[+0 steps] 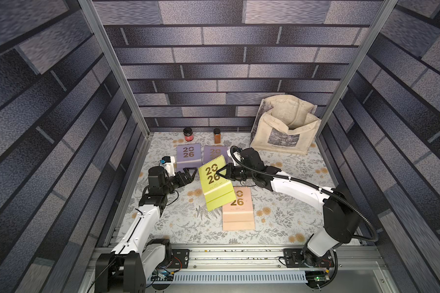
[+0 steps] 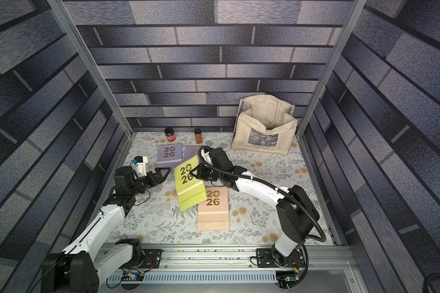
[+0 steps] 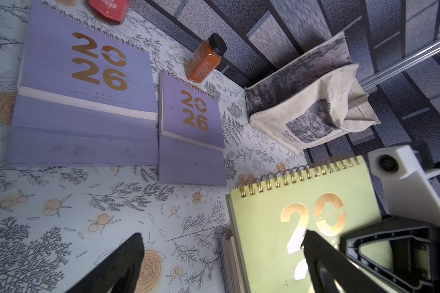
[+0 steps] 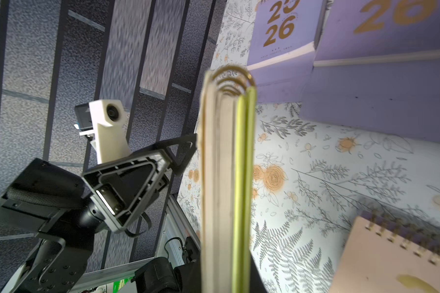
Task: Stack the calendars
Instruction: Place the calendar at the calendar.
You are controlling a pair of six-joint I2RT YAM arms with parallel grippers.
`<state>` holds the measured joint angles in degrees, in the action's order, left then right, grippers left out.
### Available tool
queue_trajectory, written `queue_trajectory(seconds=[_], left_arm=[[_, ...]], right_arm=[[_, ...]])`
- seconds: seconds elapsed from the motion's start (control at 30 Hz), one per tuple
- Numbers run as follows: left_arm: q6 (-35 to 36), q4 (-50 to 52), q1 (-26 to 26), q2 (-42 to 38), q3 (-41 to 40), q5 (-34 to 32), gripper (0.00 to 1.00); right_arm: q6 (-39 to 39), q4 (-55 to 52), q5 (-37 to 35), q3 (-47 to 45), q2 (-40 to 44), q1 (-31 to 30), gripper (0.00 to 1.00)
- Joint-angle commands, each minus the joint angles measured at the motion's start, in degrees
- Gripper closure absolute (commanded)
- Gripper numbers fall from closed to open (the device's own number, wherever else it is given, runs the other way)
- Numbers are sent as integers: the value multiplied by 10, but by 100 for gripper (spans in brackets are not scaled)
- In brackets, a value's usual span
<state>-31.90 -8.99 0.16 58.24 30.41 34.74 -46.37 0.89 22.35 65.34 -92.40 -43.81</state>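
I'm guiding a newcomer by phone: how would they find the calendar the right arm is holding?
Start at the cream tote bag in the table's far right corner and follow the right gripper toward the middle. Its fingers pinch a tilted calendar beside the peach calendar; it alone has a yellow-green cover.

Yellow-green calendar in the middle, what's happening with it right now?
The right gripper, jaws shut, holds the yellow-green calendar tilted, its lower corner over the peach calendar. The left gripper sits beside it with jaws open, holding nothing. Two lavender calendars lie side by side farther back.
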Motion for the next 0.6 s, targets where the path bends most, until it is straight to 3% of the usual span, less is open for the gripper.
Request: queue_trajectory(seconds=[0.0,0.17,0.33,0.57], left_arm=[[1,-31,-24,1,-3,42,0],[31,-11,-82,28,19,37,0],[31,-30,-111,55,19,41,0],[35,-42,-140,76,21,39,0]], right_arm=[[6,-6,-8,-37,53,11,100],[-1,-5,-10,-120,118,21,100],[-54,66,7,-202,157,45,100],[-67,100,-9,-269,201,47,100]])
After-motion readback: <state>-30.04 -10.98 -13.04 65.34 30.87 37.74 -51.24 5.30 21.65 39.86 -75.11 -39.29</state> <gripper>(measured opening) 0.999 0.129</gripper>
